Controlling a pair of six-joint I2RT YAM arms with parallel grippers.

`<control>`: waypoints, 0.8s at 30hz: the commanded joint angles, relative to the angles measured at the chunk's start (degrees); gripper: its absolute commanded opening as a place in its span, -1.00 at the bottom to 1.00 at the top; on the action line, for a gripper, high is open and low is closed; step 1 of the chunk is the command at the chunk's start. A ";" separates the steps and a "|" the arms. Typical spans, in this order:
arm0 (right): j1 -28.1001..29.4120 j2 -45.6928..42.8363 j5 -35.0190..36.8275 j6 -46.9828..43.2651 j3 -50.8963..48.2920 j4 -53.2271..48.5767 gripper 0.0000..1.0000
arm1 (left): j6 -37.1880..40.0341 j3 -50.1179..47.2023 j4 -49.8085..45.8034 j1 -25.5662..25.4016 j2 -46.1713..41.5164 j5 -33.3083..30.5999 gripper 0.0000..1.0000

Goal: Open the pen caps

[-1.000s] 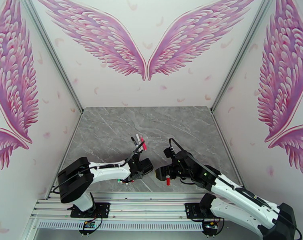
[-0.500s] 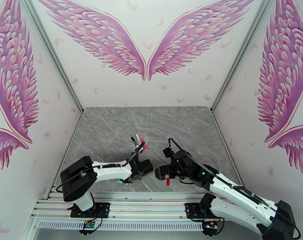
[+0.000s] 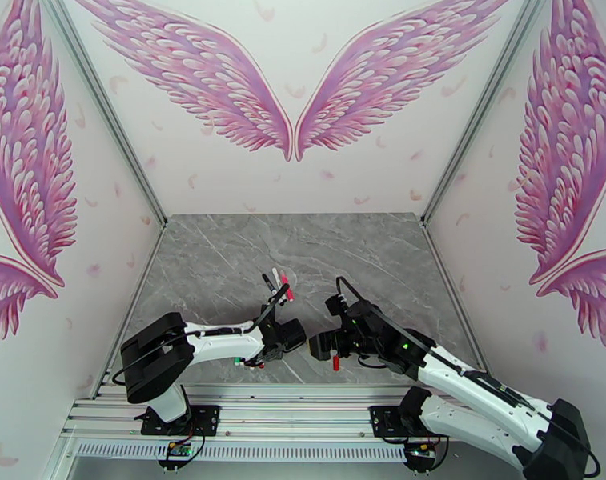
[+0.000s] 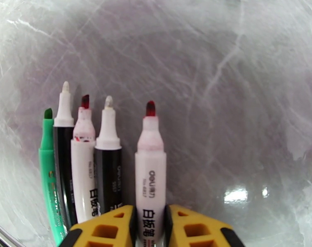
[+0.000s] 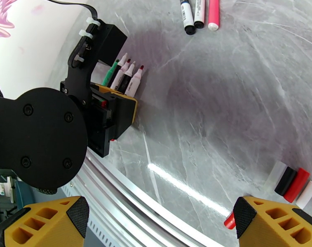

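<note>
A red-tipped pen (image 4: pixel 150 161) is flanked closely by the jaws of the left gripper (image 4: pixel 149 213). Whether it is clamped cannot be told, and its lower barrel is cut off. Four more uncapped pens (image 4: pixel 81 161) are laid side by side just beside that gripper. Four pen caps (image 5: pixel 292 184) are lined up well apart from it. A red cap (image 5: pixel 228 221) is half hidden by the right gripper (image 5: pixel 160 213), whose jaws are spread wide.
</note>
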 commanded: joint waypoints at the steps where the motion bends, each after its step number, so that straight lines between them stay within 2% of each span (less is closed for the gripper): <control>1: 0.06 0.22 0.52 0.70 -0.90 1.38 0.98 | -0.90 2.39 -2.94 -0.32 -0.72 -1.42 -0.46; 11: 0.12 0.19 0.66 0.28 -0.22 0.56 0.98 | 1.83 6.53 -7.88 1.07 -5.92 -2.85 -0.45; 16: 0.19 0.39 0.87 -0.24 0.42 -0.44 0.98 | 4.58 5.16 -5.10 2.99 -7.98 -0.33 -0.47; 24: 0.08 0.15 1.25 -0.17 0.66 -1.45 0.98 | 5.84 3.02 0.36 2.65 -6.88 3.73 -0.47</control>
